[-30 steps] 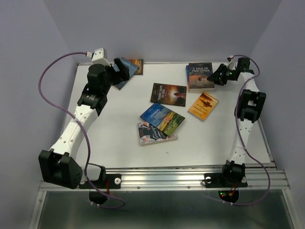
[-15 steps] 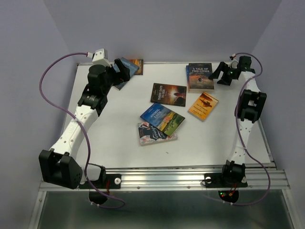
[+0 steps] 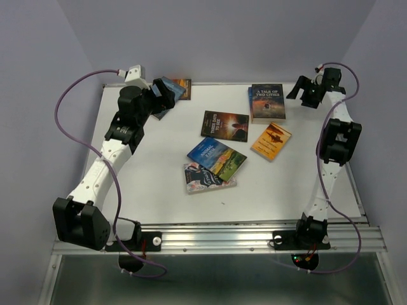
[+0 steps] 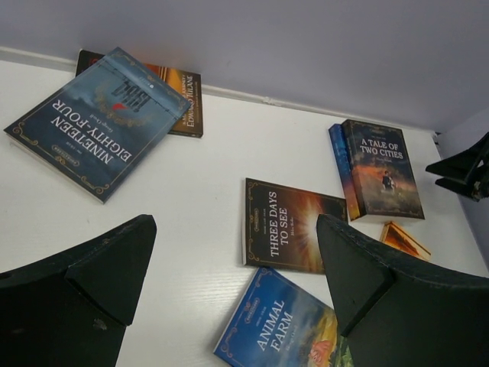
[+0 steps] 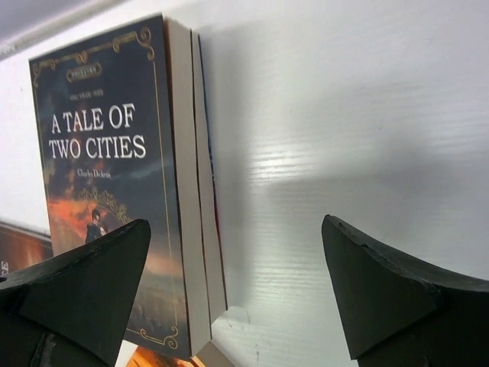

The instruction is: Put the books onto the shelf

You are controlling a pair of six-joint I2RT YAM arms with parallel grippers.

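Evidently barely begun: glossy picture-cover paperback books [image 3: 216, 159] are lying flat across the white tabletop [image 3: 273, 184], no shelf showing, while the left gripper [image 4: 235, 223] and right gripper [image 5: 237, 224] are hovering empty, fingers spread.

On the white tabletop [image 3: 159, 190], the dark blue paperback Nineteen Eighty-Four [image 4: 95, 122] lies at the far left, partly on top of an orange-brown paperback [image 4: 183, 99] by the back edge. At the far right, the dark paperback A Tale of Two Cities [image 3: 267, 101] lies on a second blue paperback [image 5: 206, 153]. The sunset-brown paperback Three Days to See [image 3: 224, 125] lies between the two piles, nearer the middle. An orange paperback [image 3: 271, 141] lies just in front of the right pile. Nearer the arm bases, the blue paperback Animal Farm [image 3: 216, 157] overlaps the far part of a navy flowered paperback [image 3: 200, 179].
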